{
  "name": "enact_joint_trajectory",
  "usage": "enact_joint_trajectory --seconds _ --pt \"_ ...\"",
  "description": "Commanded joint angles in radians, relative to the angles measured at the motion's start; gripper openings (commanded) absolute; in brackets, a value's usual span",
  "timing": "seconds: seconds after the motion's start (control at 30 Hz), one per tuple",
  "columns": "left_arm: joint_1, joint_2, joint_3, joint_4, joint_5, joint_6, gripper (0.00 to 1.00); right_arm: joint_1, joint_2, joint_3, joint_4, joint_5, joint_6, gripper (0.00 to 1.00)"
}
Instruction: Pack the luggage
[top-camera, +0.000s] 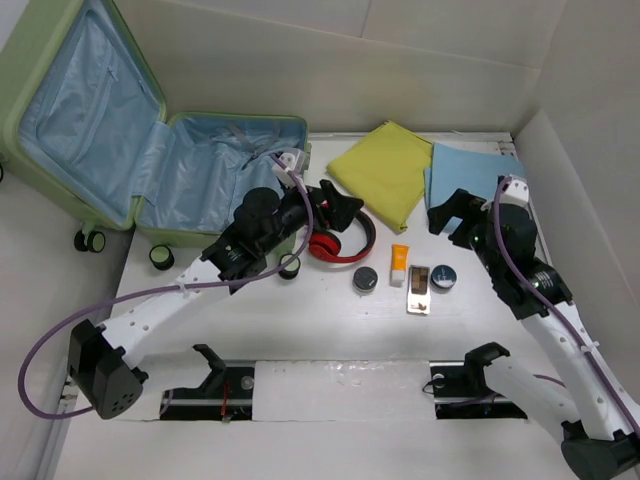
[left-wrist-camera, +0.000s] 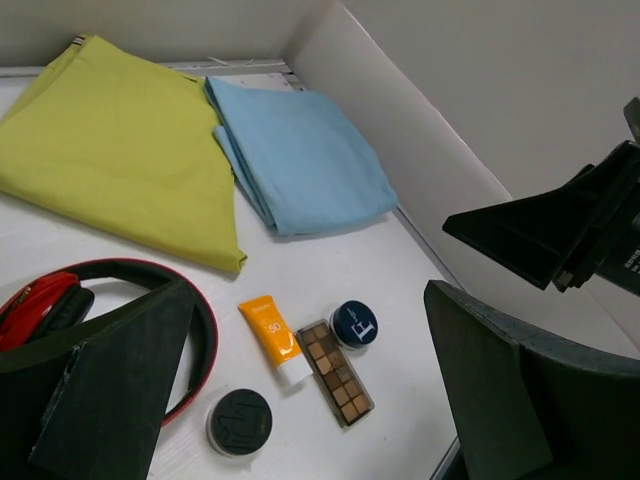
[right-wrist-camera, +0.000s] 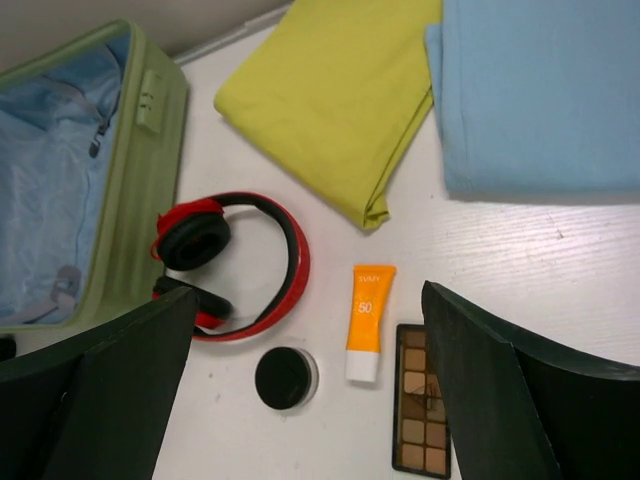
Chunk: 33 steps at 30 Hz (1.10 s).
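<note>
The white table (top-camera: 330, 340) bears luggage (top-camera: 200, 175), yellow cloth (top-camera: 385, 170), blue cloth (top-camera: 470, 170), red headphones (top-camera: 325, 247), orange tube (top-camera: 399, 265), palette (top-camera: 419, 288) — black jar (top-camera: 365, 279), blue jar (top-camera: 444, 277).

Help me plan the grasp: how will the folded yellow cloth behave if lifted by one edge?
The yellow cloth lies flat in folded layers, so it is probably floppy and would sag or unfold if pinched at one edge. It looks thin, likely light. Pushed, it may bunch rather than slide.

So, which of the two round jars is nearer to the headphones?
The black-lidded jar, just beside the headphones; the blue-lidded jar lies beyond the tube and palette.
</note>
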Motion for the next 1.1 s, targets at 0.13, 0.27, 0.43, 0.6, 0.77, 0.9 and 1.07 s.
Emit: enact_joint_trajectory --seconds 0.13,0.27,0.43,0.6,0.77,0.9,1.07 --pt "-0.009 0.071 -0.025 0.100 0.056 -0.012 1.00 0.015 -0.037 -0.021 0.062 -0.043 -0.009 1.00" --pt "-0.009 0.137 -0.004 0.160 0.079 -0.024 1.00 0.015 -0.072 -0.073 0.114 -0.075 0.014 0.85" --pt "-0.009 0.317 0.149 0.119 0.023 -0.024 0.33 0.024 -0.072 -0.073 0.102 -0.011 0.014 0.14" --pt "0.024 0.595 0.354 0.010 -0.088 -0.119 0.42 0.024 -0.085 -0.119 0.139 -0.020 0.035 0.28" --pt "0.081 0.832 0.500 0.001 -0.079 -0.272 0.46 0.042 -0.094 -0.153 0.174 -0.081 0.035 0.43" --pt "0.094 1.001 0.701 -0.079 -0.112 -0.291 0.46 0.053 -0.094 -0.173 0.174 -0.090 0.035 0.51" --pt "0.103 1.186 0.939 -0.215 -0.195 -0.315 0.48 0.081 -0.103 -0.210 0.186 -0.100 0.046 0.52"
